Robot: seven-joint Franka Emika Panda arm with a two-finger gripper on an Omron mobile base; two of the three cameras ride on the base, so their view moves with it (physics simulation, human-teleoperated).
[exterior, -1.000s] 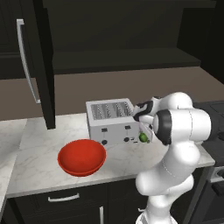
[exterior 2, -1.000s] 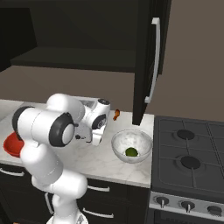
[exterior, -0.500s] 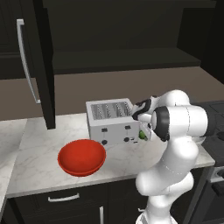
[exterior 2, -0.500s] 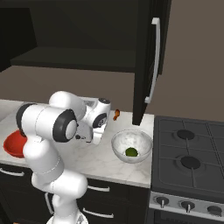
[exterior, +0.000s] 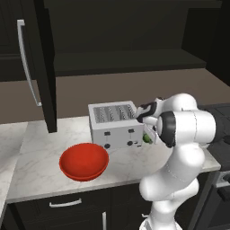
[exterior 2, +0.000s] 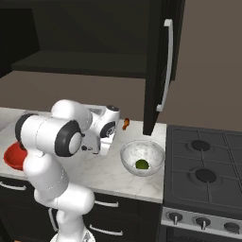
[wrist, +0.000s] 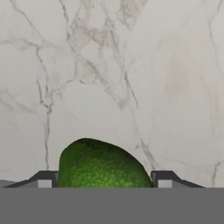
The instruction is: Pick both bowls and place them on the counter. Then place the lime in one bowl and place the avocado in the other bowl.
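Observation:
The green avocado (wrist: pixel 103 166) lies on the white marble counter (wrist: pixel 131 65), and my gripper (wrist: pixel 104 181) is shut on it, one dark fingertip pressed to each side. From the left base view a sliver of the avocado (exterior: pixel 146 139) shows just right of the toaster, behind my forearm. The red bowl (exterior: pixel 84 161) rests on the counter (exterior: pixel 40 166) in front of the toaster and holds nothing. The clear glass bowl (exterior 2: pixel 142 157) stands on the counter next to the stove with the lime (exterior 2: pixel 141 164) inside it.
A silver toaster (exterior: pixel 114 123) stands at the back of the counter, close to my hand. A small orange object (exterior 2: pixel 125 124) sits by the wall. An open dark cabinet door (exterior 2: pixel 158 71) hangs above the glass bowl. The stove (exterior 2: pixel 203 165) borders the counter on the right.
The jaws have narrowed from wide open until they meet the avocado's sides. The arm has shifted only slightly; bowls and lime have not moved.

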